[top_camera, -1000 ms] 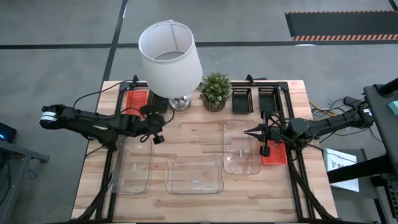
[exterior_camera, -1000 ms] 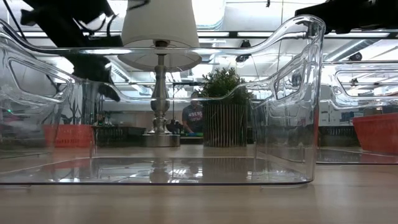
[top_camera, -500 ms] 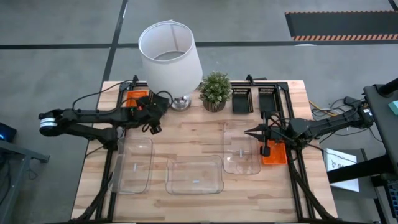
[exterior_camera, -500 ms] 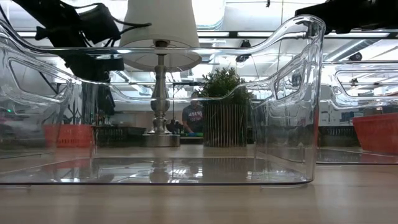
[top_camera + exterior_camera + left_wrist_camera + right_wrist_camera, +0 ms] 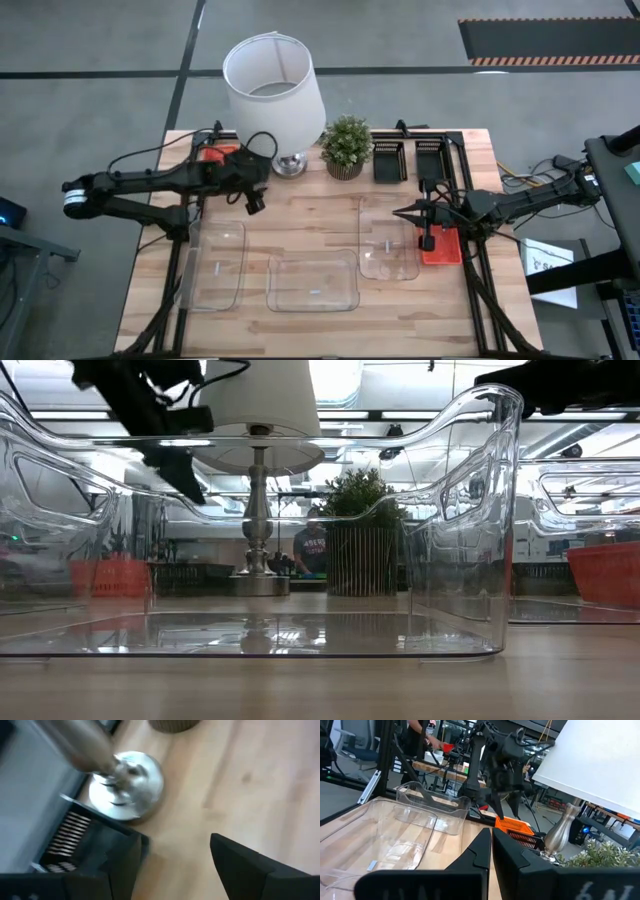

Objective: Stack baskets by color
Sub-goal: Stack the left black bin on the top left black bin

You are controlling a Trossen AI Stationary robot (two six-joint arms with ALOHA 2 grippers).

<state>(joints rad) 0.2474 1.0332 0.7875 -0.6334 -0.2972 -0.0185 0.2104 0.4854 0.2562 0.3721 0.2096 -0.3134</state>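
My left gripper [image 5: 252, 200] [image 5: 183, 478] hangs open above the table's far left, beside the lamp base [image 5: 131, 780]; nothing is between its fingers. Just below and beside it a black slatted basket [image 5: 70, 840] rests on the table next to a red-orange basket [image 5: 212, 153] [image 5: 512, 825]. Two more black baskets [image 5: 389, 160] [image 5: 428, 158] stand at the far right. Three clear baskets [image 5: 215, 265] [image 5: 313, 282] [image 5: 388, 238] lie along the near half. My right gripper [image 5: 400, 213] is shut and held level above the right clear basket, next to a second red-orange basket [image 5: 443, 247].
A white-shaded lamp [image 5: 272, 90] and a small potted plant [image 5: 347, 145] stand at the far middle of the wooden table [image 5: 330, 200], close to my left gripper. Bare wood lies between the lamp and the clear baskets. A person shows in the room beyond.
My left gripper has risen and swung toward the table's far edge and the lamp base, rolling a little as it went. My right arm has kept still, and the baskets stand where they were.
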